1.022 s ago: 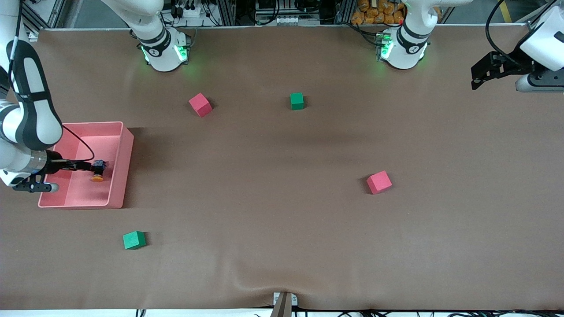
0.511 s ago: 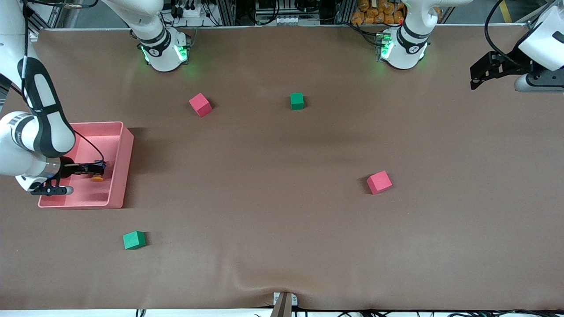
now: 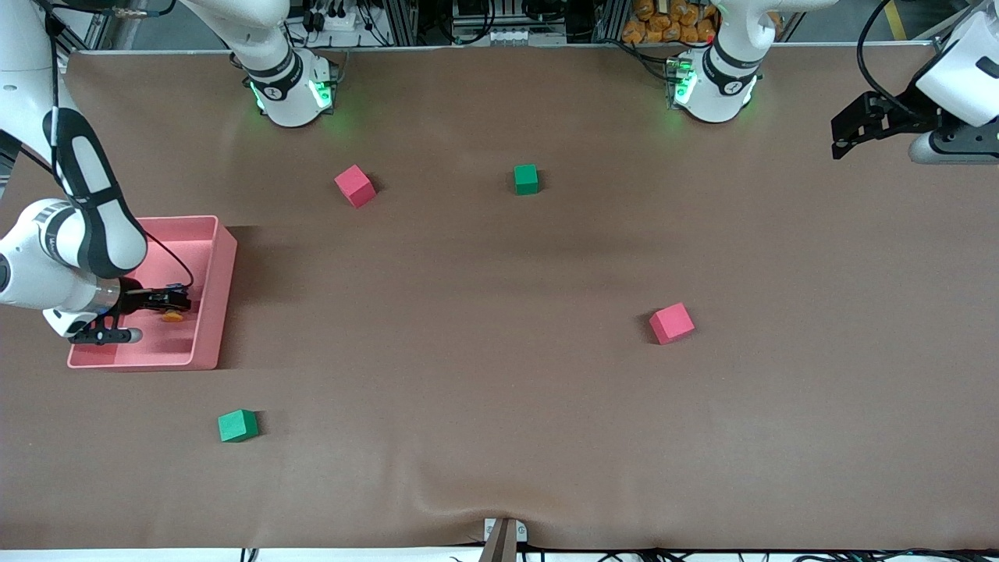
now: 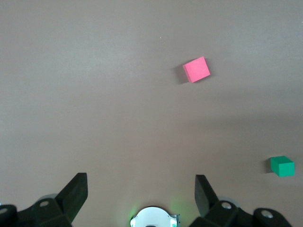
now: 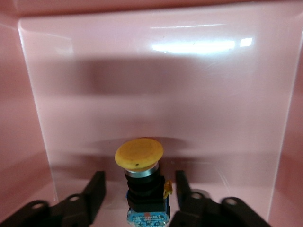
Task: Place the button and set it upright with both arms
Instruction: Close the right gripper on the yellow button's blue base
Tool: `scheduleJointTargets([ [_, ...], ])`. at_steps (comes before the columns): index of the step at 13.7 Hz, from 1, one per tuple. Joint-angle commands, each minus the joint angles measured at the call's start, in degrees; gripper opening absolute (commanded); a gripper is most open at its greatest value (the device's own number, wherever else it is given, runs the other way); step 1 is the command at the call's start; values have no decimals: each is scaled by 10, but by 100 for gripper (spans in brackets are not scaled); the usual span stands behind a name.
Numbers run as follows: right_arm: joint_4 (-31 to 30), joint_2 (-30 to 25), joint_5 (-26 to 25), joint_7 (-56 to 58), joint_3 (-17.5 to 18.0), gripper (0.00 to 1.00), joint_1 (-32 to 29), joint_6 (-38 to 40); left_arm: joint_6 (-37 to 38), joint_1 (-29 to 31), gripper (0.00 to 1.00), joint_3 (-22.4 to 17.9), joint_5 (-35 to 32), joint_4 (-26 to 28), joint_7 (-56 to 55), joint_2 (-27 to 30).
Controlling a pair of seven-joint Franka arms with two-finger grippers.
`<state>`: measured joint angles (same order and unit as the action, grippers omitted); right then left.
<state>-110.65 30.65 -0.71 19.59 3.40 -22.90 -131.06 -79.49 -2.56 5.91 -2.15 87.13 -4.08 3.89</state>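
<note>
The button (image 3: 173,315), with an orange cap on a black body, is inside the pink bin (image 3: 222,265) at the right arm's end of the table. In the right wrist view the button (image 5: 140,153) sits between my right gripper's (image 5: 139,189) fingers (image 5: 94,189), with a gap showing on each side. My right gripper (image 3: 178,299) is open and reaches low into the bin. I cannot tell if the button rests on the bin floor. My left gripper (image 3: 841,139) is open and empty, held high over the left arm's end of the table, and it also shows in the left wrist view (image 4: 140,189).
Two red cubes (image 3: 355,186) (image 3: 671,323) and two green cubes (image 3: 526,179) (image 3: 237,425) lie scattered on the brown table. The left wrist view shows a red cube (image 4: 196,69) and a green cube (image 4: 282,166). The bin walls (image 5: 156,71) stand close around the right gripper.
The right arm's wrist has shifted slightly over the bin and the gripper has come down toward the button. The left arm has barely moved.
</note>
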Motion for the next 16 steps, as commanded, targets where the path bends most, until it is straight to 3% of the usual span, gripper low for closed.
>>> scheduleJointTargets([
  [1,-10,2,4,18,10,37,-17,-17,-1,-1,100,2,-5,-9,-1,-6],
  [3,-8,2,4,19,11,9,-16,-16,-1,-1,100,2,-5,-8,-1,-6],
  [4,-5,1,4,19,11,0,-15,-13,-1,-1,100,2,-5,-8,-1,-6],
  [10,19,-7,4,19,11,0,-12,15,0,4,100,2,-3,-7,6,-5],
  [16,219,-6,6,1,14,0,23,270,0,5,100,2,-2,-6,6,-5],
])
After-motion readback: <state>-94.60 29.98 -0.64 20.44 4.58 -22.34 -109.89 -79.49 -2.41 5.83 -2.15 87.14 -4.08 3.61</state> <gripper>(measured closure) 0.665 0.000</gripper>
